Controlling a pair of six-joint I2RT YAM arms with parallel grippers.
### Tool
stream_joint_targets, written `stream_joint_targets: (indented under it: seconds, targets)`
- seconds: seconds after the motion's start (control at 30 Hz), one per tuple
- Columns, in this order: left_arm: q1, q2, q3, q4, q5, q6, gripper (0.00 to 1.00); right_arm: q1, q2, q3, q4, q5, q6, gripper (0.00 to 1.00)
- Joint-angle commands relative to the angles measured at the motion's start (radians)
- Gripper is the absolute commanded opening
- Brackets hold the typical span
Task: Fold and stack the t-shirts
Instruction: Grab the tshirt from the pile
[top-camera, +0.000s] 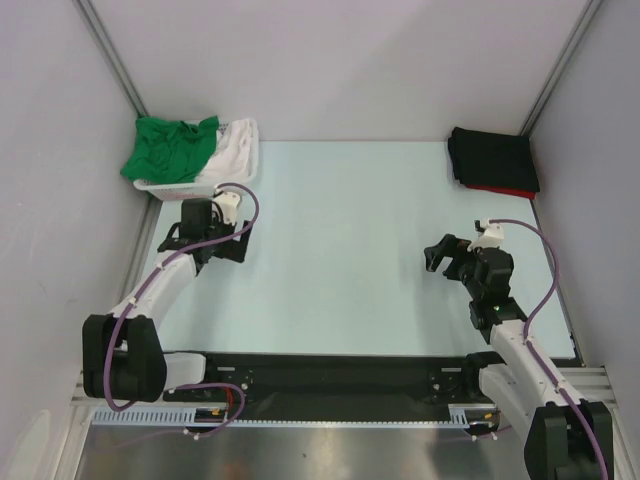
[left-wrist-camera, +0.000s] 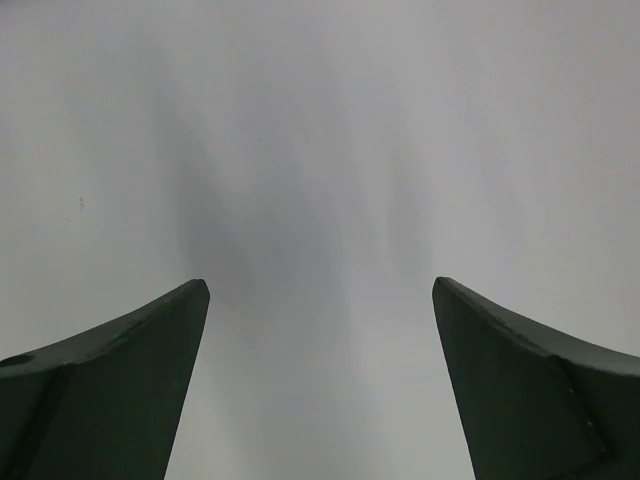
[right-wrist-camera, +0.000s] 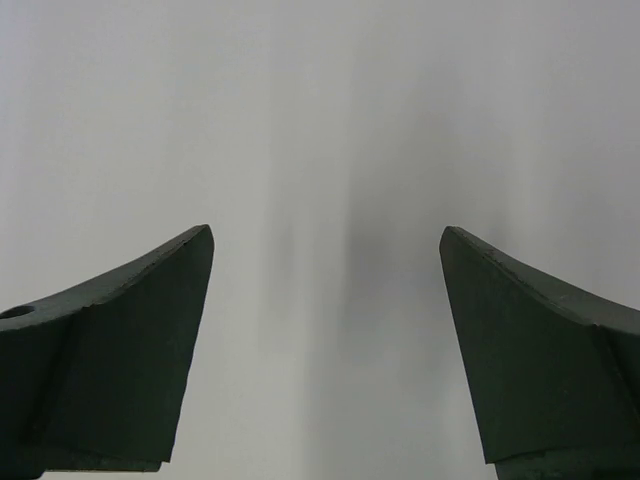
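Seen from above, a pale worktop (top-camera: 340, 230) lies between grey walls, with both arms reaching over it. At the far left corner sits a white mesh basket (top-camera: 160, 186). A bright green t-shirt (top-camera: 165, 150) is crumpled in it and spills over its left side. A white t-shirt (top-camera: 232, 150) is bunched against the green one on the right.

Your left fingers (top-camera: 205, 240) hover just in front of the basket, near both shirts but touching neither. They are spread wide and hold nothing.

At the far right corner, a folded black t-shirt (top-camera: 492, 158) lies on a red t-shirt (top-camera: 500, 191), which shows only as a thin edge at the front.

Your right fingers (top-camera: 445, 258) are over bare worktop, well apart from that pile. They are also spread wide and hold nothing.

Each wrist view shows only two dark fingertips against a blank grey surface, with no cloth between them.
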Motion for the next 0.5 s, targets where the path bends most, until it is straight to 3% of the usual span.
stream_joint_targets:
  seconds: [0.0, 0.2, 0.4, 0.47]
  targets:
    - [0.011, -0.007, 0.018, 0.012, 0.038, 0.005, 1.00, 0.005, 0.003, 0.002, 0.054, 0.022, -0.016, 1.00]
    - [0.011, -0.037, 0.038, -0.026, 0.116, 0.066, 1.00, 0.002, -0.008, 0.003, 0.089, -0.030, 0.004, 0.99]
    - [0.012, -0.051, 0.211, -0.031, -0.069, 0.142, 1.00, -0.039, -0.052, -0.021, 0.273, -0.185, 0.096, 1.00]
    - [0.024, -0.010, 0.293, -0.048, -0.147, 0.153, 1.00, -0.053, -0.072, -0.038, 0.359, -0.170, 0.235, 1.00]
